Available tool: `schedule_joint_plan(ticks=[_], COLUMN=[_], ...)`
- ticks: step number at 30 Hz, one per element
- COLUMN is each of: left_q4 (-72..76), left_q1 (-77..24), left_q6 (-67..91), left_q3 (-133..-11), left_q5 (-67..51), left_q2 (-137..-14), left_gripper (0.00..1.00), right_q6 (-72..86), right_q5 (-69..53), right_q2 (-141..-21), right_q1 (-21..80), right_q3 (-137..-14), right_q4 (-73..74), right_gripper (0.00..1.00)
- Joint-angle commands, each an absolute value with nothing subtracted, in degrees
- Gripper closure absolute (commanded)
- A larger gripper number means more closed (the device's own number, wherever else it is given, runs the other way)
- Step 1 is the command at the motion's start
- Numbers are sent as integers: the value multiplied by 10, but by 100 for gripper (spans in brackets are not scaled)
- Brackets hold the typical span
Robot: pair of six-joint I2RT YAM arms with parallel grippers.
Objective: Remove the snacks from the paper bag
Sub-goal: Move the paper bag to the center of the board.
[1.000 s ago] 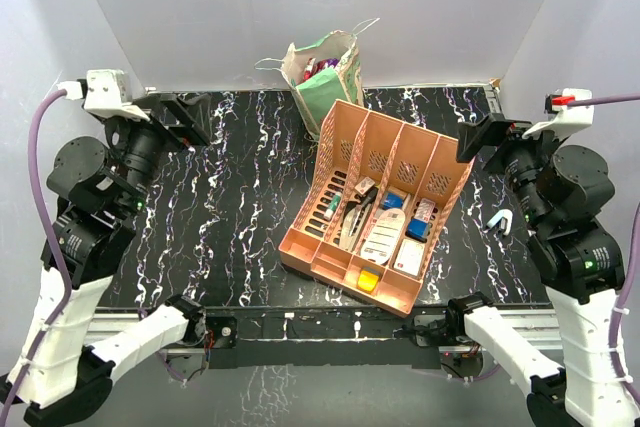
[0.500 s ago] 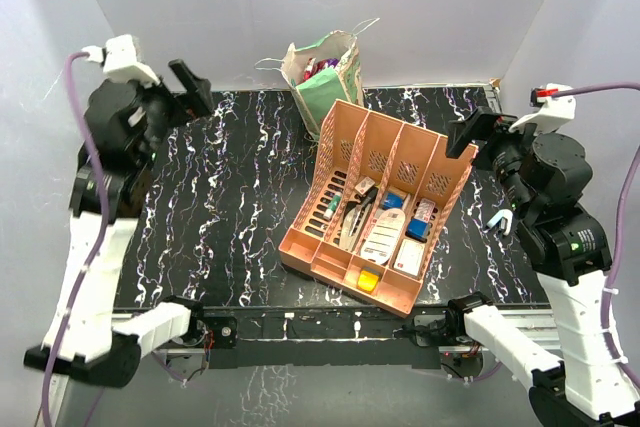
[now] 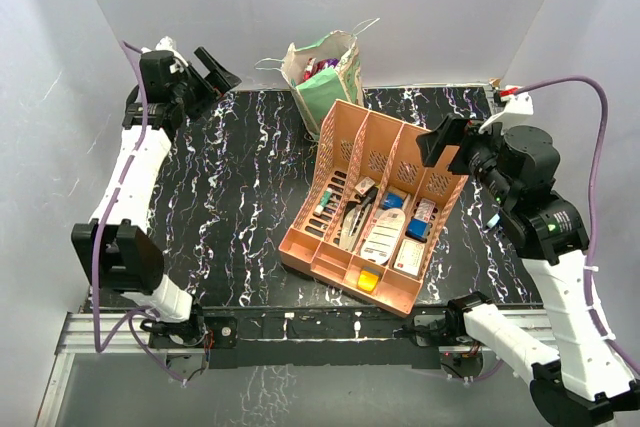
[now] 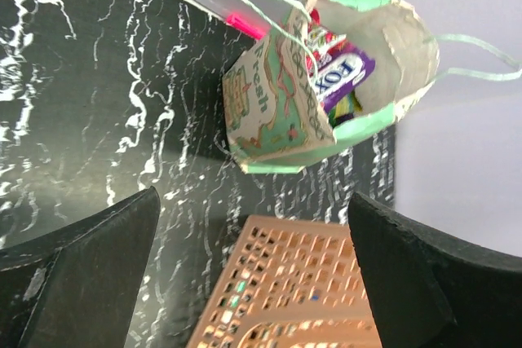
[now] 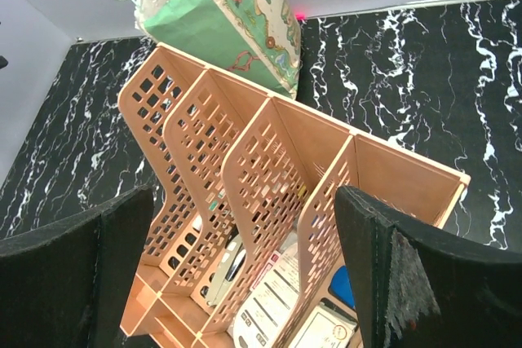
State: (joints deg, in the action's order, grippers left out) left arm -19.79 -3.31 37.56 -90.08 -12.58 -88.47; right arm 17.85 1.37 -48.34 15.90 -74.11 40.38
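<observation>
Presently, the left end effector (image 3: 221, 71) hangs raised over the far left corner of the surface (image 3: 230, 197), its jaws spread fully apart and gripping nothing; it points toward the paper bag (image 3: 327, 77) and is well apart from it. The bag stands upright at the back edge of the surface, near the rear wall, with its mouth open and its thin cord handles splayed to either side. The snacks (image 4: 341, 72) sit inside the bag: the left wrist view shows a purple packet lettered "FOX" at the opening, with green and red wrapping beside it. No packet lies on the surface outside the bag. Just in front of the bag, a peach slotted organiser (image 3: 338, 268) lies angled across the middle of the surface, its back corner close to the bag's base; whether the two touch cannot be told. Its compartments hold tags, small blue items and one yellow item. The right end effector (image 3: 433, 141) hovers over the organiser's rear right corner, jaws likewise at full spread and holding nothing, and its wrist view looks across the organiser's dividers toward the bag.
</observation>
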Motion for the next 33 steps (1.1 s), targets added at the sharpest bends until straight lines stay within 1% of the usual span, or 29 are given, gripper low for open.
schedule_joint_plan(ticks=[1, 6, 9, 12, 18, 25, 28, 30, 33], left_q4=[-114, -30, 39, 108, 130, 103, 93, 65, 22], left_q1=[-9, 8, 14, 15, 7, -24, -34, -38, -41], left_q6=[503, 592, 656, 710, 766, 738, 700, 655, 574], left_q3=[-904, -921, -919, -925, -987, -1047, -1068, -1093, -1128], left_q5=[-180, -191, -202, -218, -236, -223, -216, -205, -189], left_q2=[-917, -974, -1001, -1032, -1104, -1177, -1201, -1216, -1236], left_gripper=[2, 2, 2, 2, 2, 2, 2, 2, 2], right_q6=[229, 325, 327, 308, 308, 313, 309, 297, 279], right_q5=[73, 169, 140, 105, 85, 91, 95, 64, -20], right_q2=[-484, -478, -468, -438, -435, -429, -427, -435, -457], right_q1=[163, 164, 164, 164, 164, 164, 164, 164, 164], right_q3=[-744, -739, -747, -724, -717, -724, -722, -717, -700], right_q4=[373, 376, 374, 324, 300, 299, 302, 302, 302], right_gripper=[2, 2, 2, 2, 2, 2, 2, 2, 2])
